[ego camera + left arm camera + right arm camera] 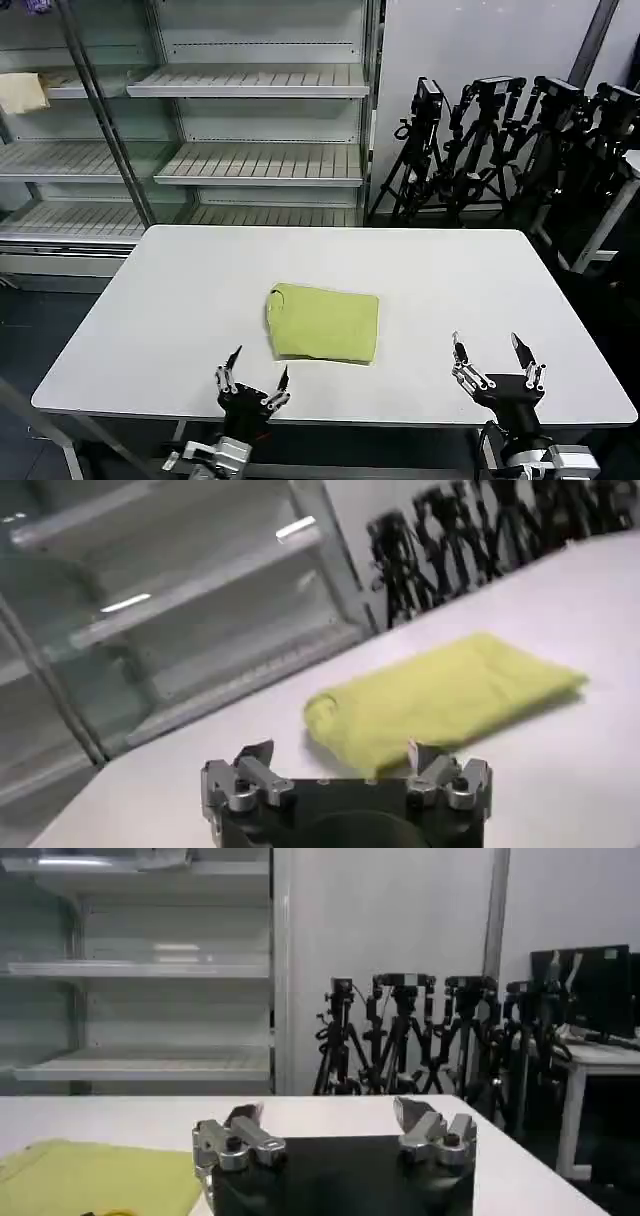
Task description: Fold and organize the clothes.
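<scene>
The lime yellow-green T-shirt [324, 322] lies folded into a compact rectangle at the middle of the white table [160, 310]. It also shows in the left wrist view as a folded T-shirt [440, 695] and at a corner of the right wrist view as the T-shirt [95, 1178]. My left gripper [260, 370] stands open at the table's front edge, just short of the shirt's near left corner, holding nothing. My right gripper [492, 350] is open too, near the front right edge, apart from the shirt. The left gripper [343, 752] and right gripper [330, 1113] show spread, empty jaws.
Empty metal shelving [250, 160] stands behind the table, with a pale cream cloth [22, 92] on a shelf at far left. Several black camera tripods [500, 140] crowd the back right. Bare tabletop surrounds the shirt on all sides.
</scene>
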Controlling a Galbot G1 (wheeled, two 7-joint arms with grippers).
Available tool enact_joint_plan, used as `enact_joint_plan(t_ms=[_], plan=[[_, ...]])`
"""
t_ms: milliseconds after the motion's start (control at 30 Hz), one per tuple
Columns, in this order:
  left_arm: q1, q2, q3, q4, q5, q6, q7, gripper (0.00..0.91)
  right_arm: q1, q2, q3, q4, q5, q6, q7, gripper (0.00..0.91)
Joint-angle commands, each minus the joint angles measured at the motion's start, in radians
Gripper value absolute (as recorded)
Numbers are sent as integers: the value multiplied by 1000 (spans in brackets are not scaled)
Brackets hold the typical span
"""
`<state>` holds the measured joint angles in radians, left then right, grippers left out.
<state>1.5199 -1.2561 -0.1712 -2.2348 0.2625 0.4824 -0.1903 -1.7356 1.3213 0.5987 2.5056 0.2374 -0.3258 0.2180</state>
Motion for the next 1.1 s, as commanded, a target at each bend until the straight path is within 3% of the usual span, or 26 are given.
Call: enact_joint_plan(t_ms=[33, 700, 1100], plan=[[-88, -12, 73, 120, 139, 100, 14, 907, -16, 4, 4, 7, -4, 2, 0, 907], [-255, -16, 47, 237, 16, 102, -3, 907, -36, 31, -3, 17, -23, 3, 1, 907], [-207, 29, -22, 191, -30, 101, -18, 907, -54, 47, 16, 41, -22, 3, 2, 907]])
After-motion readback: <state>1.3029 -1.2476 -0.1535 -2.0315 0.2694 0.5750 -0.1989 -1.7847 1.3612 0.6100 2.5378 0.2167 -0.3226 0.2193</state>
